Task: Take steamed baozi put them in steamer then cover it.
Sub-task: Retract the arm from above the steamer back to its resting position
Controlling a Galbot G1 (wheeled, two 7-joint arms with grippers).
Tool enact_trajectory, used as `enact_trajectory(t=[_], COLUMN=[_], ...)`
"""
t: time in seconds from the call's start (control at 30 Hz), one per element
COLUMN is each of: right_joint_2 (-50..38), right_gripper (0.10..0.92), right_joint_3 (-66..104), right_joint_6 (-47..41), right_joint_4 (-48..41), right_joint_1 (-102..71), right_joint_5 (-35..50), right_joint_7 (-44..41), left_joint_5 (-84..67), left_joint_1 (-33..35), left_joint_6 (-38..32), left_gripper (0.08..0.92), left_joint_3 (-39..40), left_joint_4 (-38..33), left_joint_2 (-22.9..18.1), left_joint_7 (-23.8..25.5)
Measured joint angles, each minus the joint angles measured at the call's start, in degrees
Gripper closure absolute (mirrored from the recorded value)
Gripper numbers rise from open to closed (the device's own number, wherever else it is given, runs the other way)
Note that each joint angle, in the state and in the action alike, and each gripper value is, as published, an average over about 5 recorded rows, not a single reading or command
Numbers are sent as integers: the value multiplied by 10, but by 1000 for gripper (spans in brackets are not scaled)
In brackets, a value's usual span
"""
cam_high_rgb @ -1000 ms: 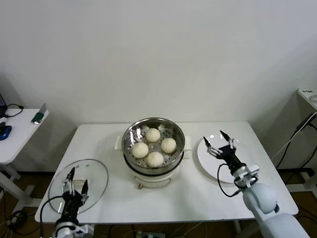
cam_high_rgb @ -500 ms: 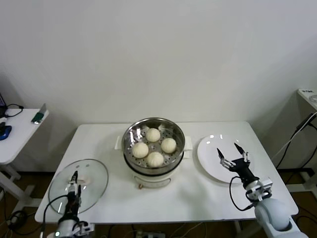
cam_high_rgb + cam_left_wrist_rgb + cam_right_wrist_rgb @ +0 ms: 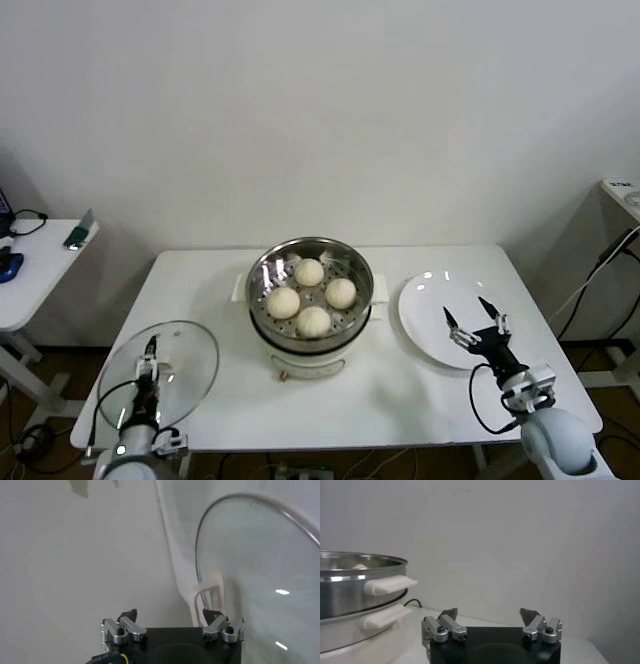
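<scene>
Starting at the left: my left gripper point(image 3: 148, 362) sits at the near-left corner of the white table point(image 3: 210, 290), over the cover point(image 3: 158, 372), fingers apart, nothing held. The cover, a clear glass lid with a metal rim, lies flat there, close to the left table edge. In the left wrist view its cream-white bar handle point(image 3: 208, 593) stands just beyond one open finger point(image 3: 212, 618); can't tell if they touch. Far left, a small side table point(image 3: 35, 270) holds some dark items.

Centre of the table: the steamer point(image 3: 310, 290), shiny steel basket on a white pot base, uncovered. All four steamed baozi point(image 3: 312, 296) sit inside on the perforated floor, close together.

Right of the steamer, just beside it, a flat white plate point(image 3: 430, 310). My right gripper point(image 3: 478, 322) hovers over the plate's near-right part, fingers spread wide, holding nothing. The right wrist view shows the steamer's white side handles point(image 3: 390, 585) well beyond the open fingers point(image 3: 449, 615).
</scene>
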Motion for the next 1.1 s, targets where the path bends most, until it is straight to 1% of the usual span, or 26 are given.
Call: enact_trajectory(t=[0.4, 0.5, 0.8, 1.1], right_joint_2=[5, 6, 15, 19], right_gripper=[203, 203, 203, 203], right_joint_3=[1, 0, -4, -8], right_joint_6=[1, 1, 3, 3], right_joint_4=[-8, -10, -17, -25], right_joint_1=[-1, 1, 7, 15], right_joint_5=[-12, -15, -24, -32], right_joint_7=[-6, -7, -10, -11], left_joint_5=[-18, -26, -49, -78], left_joint_1=[-51, -58, -62, -52], left_joint_6=[0, -5, -24, -42], left_gripper=[177, 213, 467, 727], left_joint_3=[1, 0, 2, 3], left_joint_4=[63, 74, 84, 67], left_joint_2=[19, 23, 28, 36], left_joint_7=[-26, -29, -31, -25])
